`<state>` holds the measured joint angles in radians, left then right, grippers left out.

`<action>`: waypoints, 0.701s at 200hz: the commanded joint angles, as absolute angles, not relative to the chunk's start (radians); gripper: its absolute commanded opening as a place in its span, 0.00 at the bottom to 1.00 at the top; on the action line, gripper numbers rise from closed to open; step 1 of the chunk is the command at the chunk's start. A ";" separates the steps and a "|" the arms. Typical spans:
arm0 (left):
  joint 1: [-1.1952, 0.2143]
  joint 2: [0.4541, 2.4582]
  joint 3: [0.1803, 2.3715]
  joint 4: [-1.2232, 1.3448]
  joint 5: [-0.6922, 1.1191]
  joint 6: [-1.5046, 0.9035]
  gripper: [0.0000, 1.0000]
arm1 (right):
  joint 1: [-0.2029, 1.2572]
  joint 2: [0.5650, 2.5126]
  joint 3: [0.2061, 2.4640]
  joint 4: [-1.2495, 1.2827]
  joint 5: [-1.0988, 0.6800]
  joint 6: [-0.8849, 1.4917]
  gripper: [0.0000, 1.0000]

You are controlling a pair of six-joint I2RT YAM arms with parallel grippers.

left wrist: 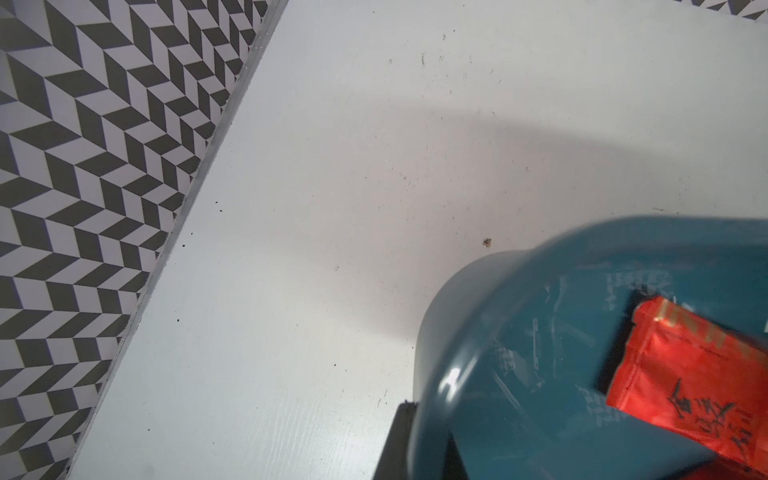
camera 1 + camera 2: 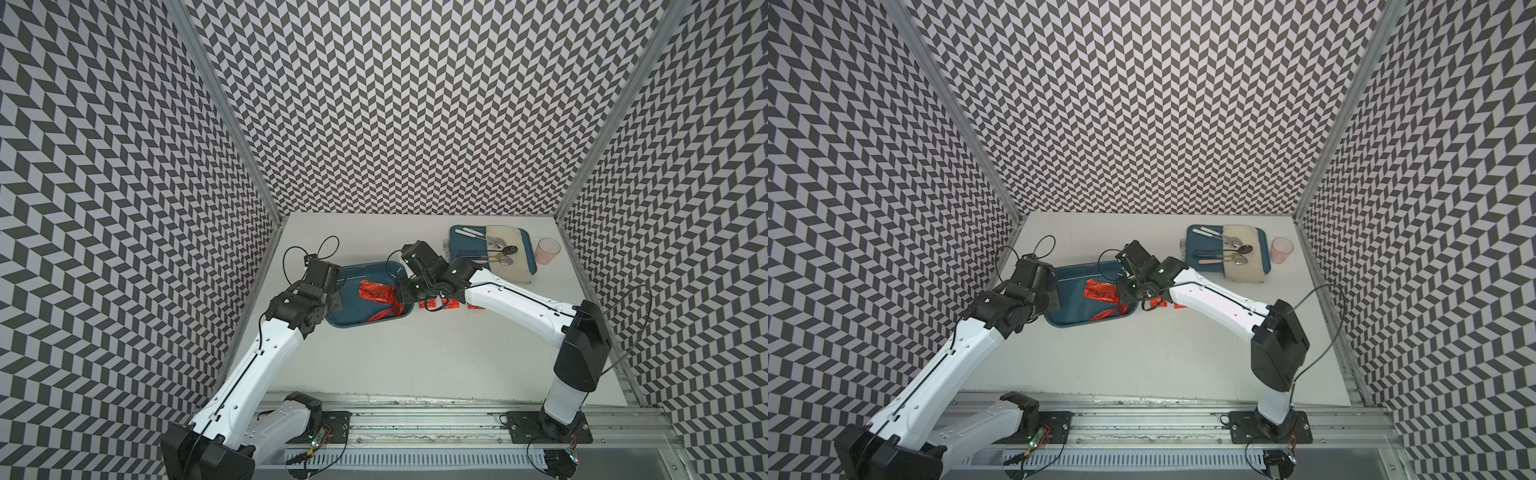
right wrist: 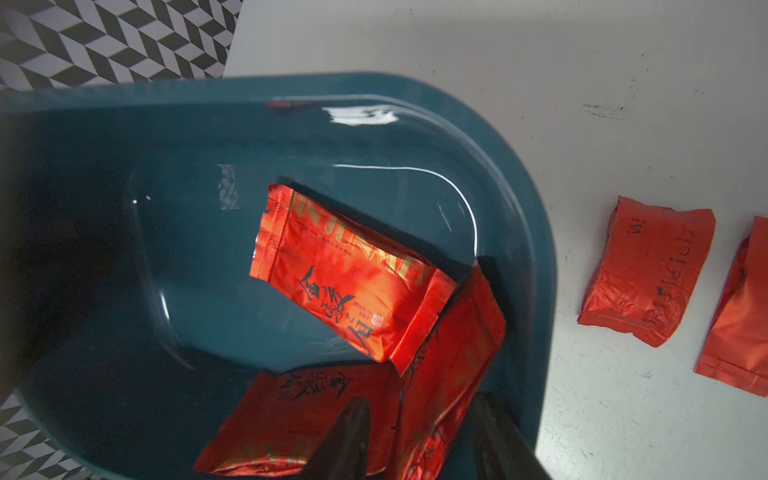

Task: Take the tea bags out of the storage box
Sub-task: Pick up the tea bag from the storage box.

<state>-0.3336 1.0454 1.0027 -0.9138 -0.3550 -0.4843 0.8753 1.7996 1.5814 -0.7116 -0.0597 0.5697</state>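
So, from above the right arm (image 2: 511, 299) hides a lot. In both top views only scraps of red show under it, on the table (image 2: 415, 357) just right of the storage box (image 2: 353, 272). The right wrist view sorts that out: two tea bags (image 3: 648, 270) lie on the table at the right of the frame, the far one cut off by the edge. Inside the box it shows three more: a flat one in the middle, one at the bottom partly behind a finger, and one propped against the wall. The right gripper (image 3: 419, 401) is partway open, fingers (image 3: 345, 436) either side of the propped one; can't tell if they touch it. The left gripper (image 1: 428, 453) barely makes its own wrist view, down at the bottom edge, pinched shut on the box wall. The top views only show it at the box's left end.
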 commanded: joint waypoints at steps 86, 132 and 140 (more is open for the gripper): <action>-0.336 1.032 1.023 -0.886 -0.357 -0.490 0.00 | 0.884 1.813 1.617 -0.705 -0.008 0.563 0.16; -0.336 1.032 1.024 -0.887 -0.360 -0.492 0.00 | 0.878 1.742 1.652 -0.705 -0.031 0.533 0.08; -0.336 1.035 1.023 -0.888 -0.360 -0.492 0.00 | 0.873 1.723 1.655 -0.704 -0.039 0.535 0.08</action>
<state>-0.3336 1.0454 1.0027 -0.9142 -0.3550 -0.4847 0.8803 1.8130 1.6119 -0.7246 -0.0307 0.5556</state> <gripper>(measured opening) 0.076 0.083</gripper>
